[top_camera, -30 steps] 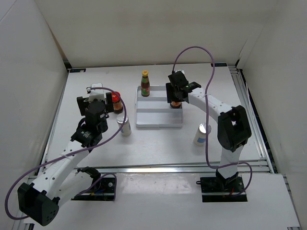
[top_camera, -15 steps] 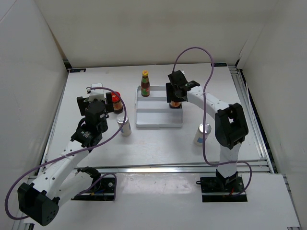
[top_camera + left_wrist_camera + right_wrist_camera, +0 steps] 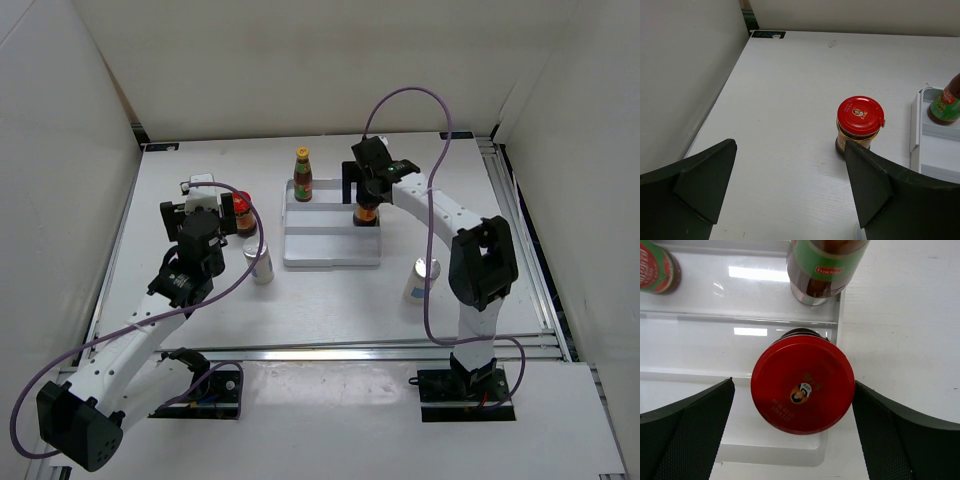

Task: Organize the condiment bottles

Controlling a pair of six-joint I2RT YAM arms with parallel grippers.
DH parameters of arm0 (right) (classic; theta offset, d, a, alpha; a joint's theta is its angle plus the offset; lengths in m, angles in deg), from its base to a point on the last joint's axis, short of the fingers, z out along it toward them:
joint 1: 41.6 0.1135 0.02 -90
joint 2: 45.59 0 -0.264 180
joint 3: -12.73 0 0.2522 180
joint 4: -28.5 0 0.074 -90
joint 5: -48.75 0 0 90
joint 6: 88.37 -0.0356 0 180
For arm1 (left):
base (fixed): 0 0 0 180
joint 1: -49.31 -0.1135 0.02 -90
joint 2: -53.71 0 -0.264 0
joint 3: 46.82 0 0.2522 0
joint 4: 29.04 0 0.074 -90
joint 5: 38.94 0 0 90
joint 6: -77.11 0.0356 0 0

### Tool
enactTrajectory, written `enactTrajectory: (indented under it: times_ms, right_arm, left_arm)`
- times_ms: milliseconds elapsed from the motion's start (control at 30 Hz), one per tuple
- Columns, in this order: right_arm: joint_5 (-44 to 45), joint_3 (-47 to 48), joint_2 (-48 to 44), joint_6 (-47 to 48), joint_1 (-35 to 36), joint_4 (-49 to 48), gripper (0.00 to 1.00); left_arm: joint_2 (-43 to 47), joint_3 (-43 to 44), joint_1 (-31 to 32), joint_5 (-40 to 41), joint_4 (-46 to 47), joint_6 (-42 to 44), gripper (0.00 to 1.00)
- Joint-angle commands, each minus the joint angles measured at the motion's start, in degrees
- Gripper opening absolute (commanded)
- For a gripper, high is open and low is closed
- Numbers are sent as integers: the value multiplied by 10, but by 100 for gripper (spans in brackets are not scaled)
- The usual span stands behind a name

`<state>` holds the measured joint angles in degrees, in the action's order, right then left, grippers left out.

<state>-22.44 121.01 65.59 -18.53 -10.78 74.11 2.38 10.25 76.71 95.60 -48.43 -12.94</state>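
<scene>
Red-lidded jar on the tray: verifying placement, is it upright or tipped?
Upright: the red-lidded jar shows its round lid squarely from above, standing on the white tray.

Red-lidded jar [image 3: 802, 390] upright on tray [image 3: 705, 347]

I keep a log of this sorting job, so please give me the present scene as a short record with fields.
tray: white stepped tray, mid table
back step: left sauce bottle, right sauce bottle
next step down: red-lidded jar, right end
right gripper: open, fingers either side of that jar
left gripper: open, held high, pointed past second red-lidded jar, on the table left of tray
shakers: left shaker and right shaker, on the table beside the tray
</scene>
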Motion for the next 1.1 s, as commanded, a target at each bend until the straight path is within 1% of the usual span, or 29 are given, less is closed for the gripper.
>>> enactTrajectory:
  times_ms: [0,200,300,333,400,433,467,500,533,567,600,633,667,700,767,800,833,900,1067]
  right_arm:
    - [24,32,-54,-8,1,0,100]
    - [38,63,-101,-8,1,22,100]
    - [51,63,-151,-8,1,28,100]
    - [51,55,-184,-8,1,33,100]
    - [57,38,-222,-8,1,33,100]
    - [57,15,-260,-8,1,33,100]
    - [57,2,-279,-8,1,33,100]
    - [57,-13,-299,-2,1,33,100]
    - [57,-27,-340,-2,1,33,100]
    - [57,-62,-363,-8,1,33,100]
    - [40,-83,-411,-8,1,33,100]
    - [25,-102,-434,-1,1,25,100]
    - [14,-118,-455,-1,1,25,100]
    - [14,-142,-488,6,1,25,100]
    - [14,-149,-513,6,1,61,100]
    - [14,-156,-531,6,1,71,100]
    - [9,-156,-538,20,1,90,100]
    - [9,-161,-554,21,1,107,100]
    - [2,-177,-574,20,1,118,100]
  left_arm:
    - [9,8,2,4,0,-6,100]
    - [-3,8,2,4,0,-6,100]
    - [-8,8,2,4,0,-6,100]
    - [-8,8,2,4,0,-6,100]
    - [-8,8,2,4,0,-19,100]
    - [-8,8,2,-6,0,-24,100]
    - [-15,8,-7,-25,0,-24,100]
    - [-23,13,-25,-77,0,-37,100]
    - [-29,21,-35,-105,-14,-46,100]
    - [-47,33,-55,-151,-26,-57,100]
    - [-59,66,-67,-178,-41,-84,100]
    - [-72,86,-82,-209,-75,-95,100]
    - [-87,105,-98,-263,-89,-106,100]
    - [-117,136,-125,-286,-98,-125,100]
    - [-153,163,-146,-343,-112,-139,100]
    - [-188,173,-160,-350,-112,-147,100]
    - [-204,189,-160,-367,-112,-154,100]
    - [-244,203,-167,-373,-105,-154,100]
    - [-313,236,-167,-401,-72,-149,100]
